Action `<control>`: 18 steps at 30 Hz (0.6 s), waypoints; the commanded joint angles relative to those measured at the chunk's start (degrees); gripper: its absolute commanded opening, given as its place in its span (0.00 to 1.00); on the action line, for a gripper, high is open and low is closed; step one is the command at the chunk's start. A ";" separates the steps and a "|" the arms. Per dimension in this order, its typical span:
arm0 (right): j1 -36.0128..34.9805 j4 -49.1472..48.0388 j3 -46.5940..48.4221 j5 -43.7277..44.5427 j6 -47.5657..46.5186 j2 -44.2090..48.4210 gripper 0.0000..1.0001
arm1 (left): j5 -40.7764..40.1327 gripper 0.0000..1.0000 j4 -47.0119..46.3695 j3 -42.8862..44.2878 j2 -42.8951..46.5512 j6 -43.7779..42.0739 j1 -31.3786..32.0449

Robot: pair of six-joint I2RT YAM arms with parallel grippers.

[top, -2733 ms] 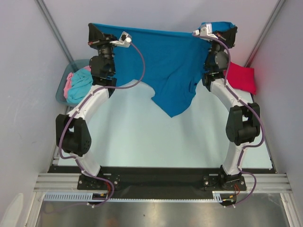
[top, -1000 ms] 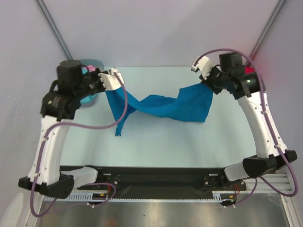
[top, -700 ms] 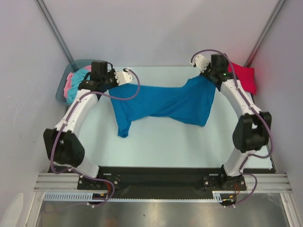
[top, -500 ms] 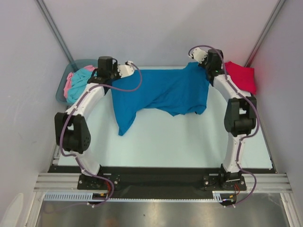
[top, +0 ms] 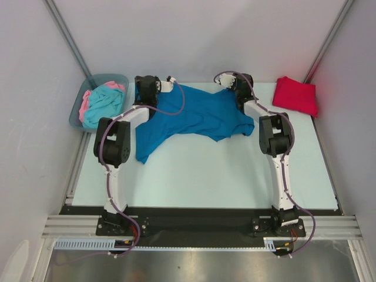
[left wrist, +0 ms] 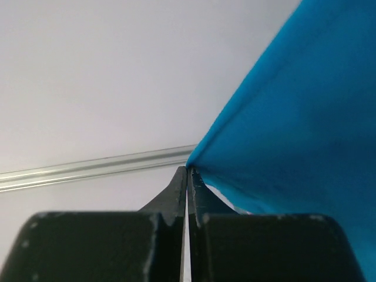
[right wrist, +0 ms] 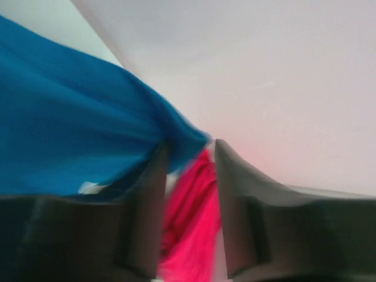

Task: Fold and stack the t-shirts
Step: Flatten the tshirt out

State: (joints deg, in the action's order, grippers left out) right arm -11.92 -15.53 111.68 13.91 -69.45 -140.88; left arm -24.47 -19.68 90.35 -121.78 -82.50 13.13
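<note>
- Blue t-shirt (top: 200,114): lies spread but wrinkled on the bench (top: 205,170), along its far edge, roughly midway between the two far corners.
- Reaches from one set of fingers to the other across that far edge; trails one narrow flap toward the near edge on the left side, ending well short of it.
- Left fingers (left wrist: 176,197): pressed shut on an edge of the blue t-shirt, the pinch right at the tips, with cloth fanning up and to the right from there in the left wrist view.
- Right fingers (right wrist: 147,200): stand parted with a clear gap, a corner of the blue t-shirt sitting in that gap at the tips. Blurred there, so cannot tell about contact with both fingers.
- Red t-shirt (top: 295,96): lies folded in the far right corner of the bench, apart from the blue one; shows through the gap of the right fingers in the right wrist view.
- Grey-blue bin (top: 109,76): sits on the bench, in its far left corner; holds a turquoise t-shirt (top: 106,103) and a pink t-shirt (top: 86,106) bunched together, pink mostly along the bin's left wall.
- Left arm (top: 114,147) and right arm (top: 273,135): stretch from the near edge up to the far edge, one at each end of the blue t-shirt.
</note>
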 commanded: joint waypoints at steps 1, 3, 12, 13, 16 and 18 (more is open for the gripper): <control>-1.26 -6.36 2.93 2.78 -0.78 -0.10 0.48 | -6.46 0.01 -18.60 -0.26 -2.57 -8.02 1.20; -1.52 -5.74 2.23 4.18 0.45 0.34 0.96 | -8.48 0.24 -21.44 0.27 -4.25 -10.57 1.29; -1.96 11.35 -6.63 6.57 10.20 16.06 1.00 | -11.65 0.98 -30.68 -2.54 -2.00 -14.98 1.11; -1.88 13.57 -7.78 6.13 11.00 17.99 1.00 | -11.92 0.98 -28.68 -4.20 -0.67 -14.45 1.03; -1.88 29.55 -11.39 1.13 12.76 26.25 1.00 | -11.13 0.93 -19.55 -9.04 8.11 -7.19 1.11; -1.79 44.74 -12.01 -6.06 13.46 31.34 1.00 | -7.54 0.79 -3.12 -10.88 16.26 -1.29 1.11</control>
State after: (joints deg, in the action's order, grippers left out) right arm -13.65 8.40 100.27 15.81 -59.57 -119.96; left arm -34.06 -37.91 80.73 -119.92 -92.05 14.39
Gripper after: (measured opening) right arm 0.995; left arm 0.856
